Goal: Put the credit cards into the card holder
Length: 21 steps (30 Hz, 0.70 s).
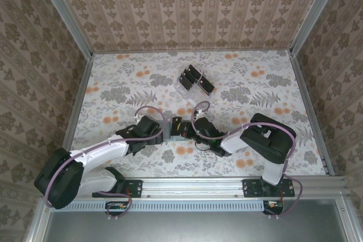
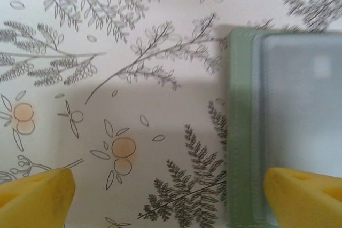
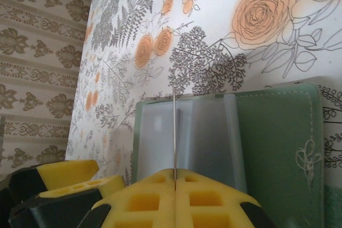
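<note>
Although your two arms meet at the middle of the flowered desk (image 1: 244,83), they are doing different things. Your right fingers (image 3: 184,190) are clenched on a single credit card (image 3: 174,132), which the right wrist view catches edge-on as a thin upright line rising from the seam where they meet. That card stands over the card holder (image 3: 278,148), a flat grey-green sleeve lying on the desk with clear window pockets on its inner face (whether the card's far edge touches a pocket, I cannot tell). Your left fingers (image 2: 37,198) are released and spread wide: one yellow tip hangs over bare desk, the other over the holder's clear window, just inside its green stitched border. From above, the card holder lies between the two wrists, toward the near side of the desk. Well behind it, toward the back wall, stands a clear slotted rack (image 1: 183,86) with several dark cards (image 1: 206,86) in it.
</note>
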Each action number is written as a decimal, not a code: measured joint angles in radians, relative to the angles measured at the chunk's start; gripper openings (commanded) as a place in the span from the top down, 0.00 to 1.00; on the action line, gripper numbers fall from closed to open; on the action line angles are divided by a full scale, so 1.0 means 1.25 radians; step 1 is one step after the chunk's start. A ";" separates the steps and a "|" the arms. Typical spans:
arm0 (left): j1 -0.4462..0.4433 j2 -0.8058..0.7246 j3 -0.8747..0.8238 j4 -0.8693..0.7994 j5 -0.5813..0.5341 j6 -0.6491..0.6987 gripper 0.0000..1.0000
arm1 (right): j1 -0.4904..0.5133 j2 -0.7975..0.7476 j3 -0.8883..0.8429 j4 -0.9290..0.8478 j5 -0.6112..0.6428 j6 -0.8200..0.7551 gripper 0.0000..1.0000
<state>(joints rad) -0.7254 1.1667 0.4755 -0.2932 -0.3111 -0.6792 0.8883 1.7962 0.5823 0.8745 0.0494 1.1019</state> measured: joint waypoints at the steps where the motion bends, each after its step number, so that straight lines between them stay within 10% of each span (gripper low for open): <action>1: 0.000 -0.001 0.009 0.000 0.000 0.002 0.00 | 0.000 -0.008 0.000 -0.003 0.000 -0.002 1.00; 21: 0.042 0.130 0.054 0.059 0.009 0.045 0.00 | 0.000 -0.018 0.000 -0.008 0.003 -0.005 1.00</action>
<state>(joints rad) -0.6724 1.3293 0.5434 -0.2195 -0.3004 -0.6235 0.8883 1.7741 0.5827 0.8650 0.0532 1.0958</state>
